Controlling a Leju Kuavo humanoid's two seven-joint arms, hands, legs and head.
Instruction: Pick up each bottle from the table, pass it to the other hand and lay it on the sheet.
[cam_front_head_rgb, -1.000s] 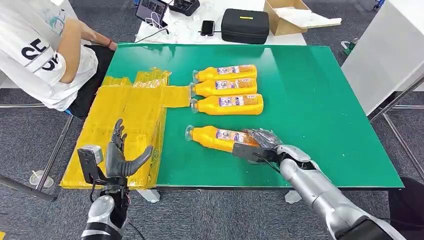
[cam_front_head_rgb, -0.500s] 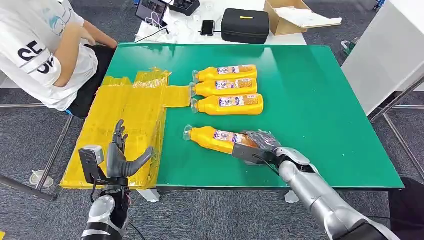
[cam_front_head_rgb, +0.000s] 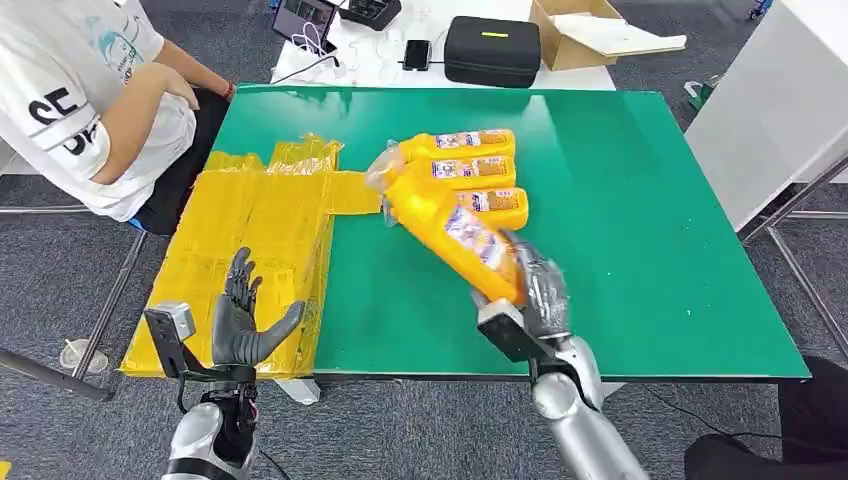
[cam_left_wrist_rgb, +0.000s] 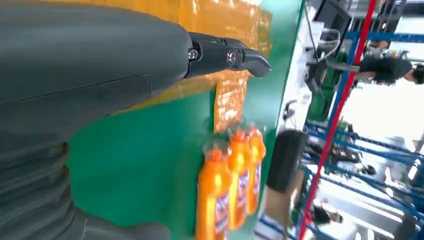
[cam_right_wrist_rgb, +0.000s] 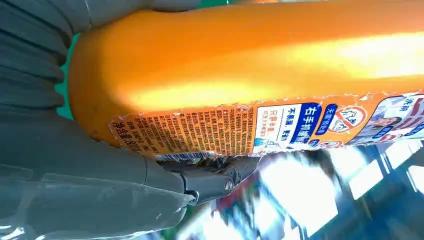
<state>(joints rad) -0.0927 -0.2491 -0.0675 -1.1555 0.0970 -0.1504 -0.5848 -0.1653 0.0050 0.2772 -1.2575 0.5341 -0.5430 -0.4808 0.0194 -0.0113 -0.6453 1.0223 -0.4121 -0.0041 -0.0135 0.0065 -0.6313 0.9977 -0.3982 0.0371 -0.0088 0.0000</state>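
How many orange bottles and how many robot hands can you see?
Orange bottles lying on the green table: 3
Orange bottle held up by the right hand: 1
Robot hands: 2, the right hand and the left hand
Total: 4 bottles, 2 hands, 6 things

Orange bottle, yellow sheet, green table

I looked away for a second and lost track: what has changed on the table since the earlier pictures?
The right hand, already gripping the near bottle by its base, has lifted it off the green table and swung it up, neck tilted toward the yellow sheet. The left hand stays open, raised over the sheet. The three bottles in the row have not moved.
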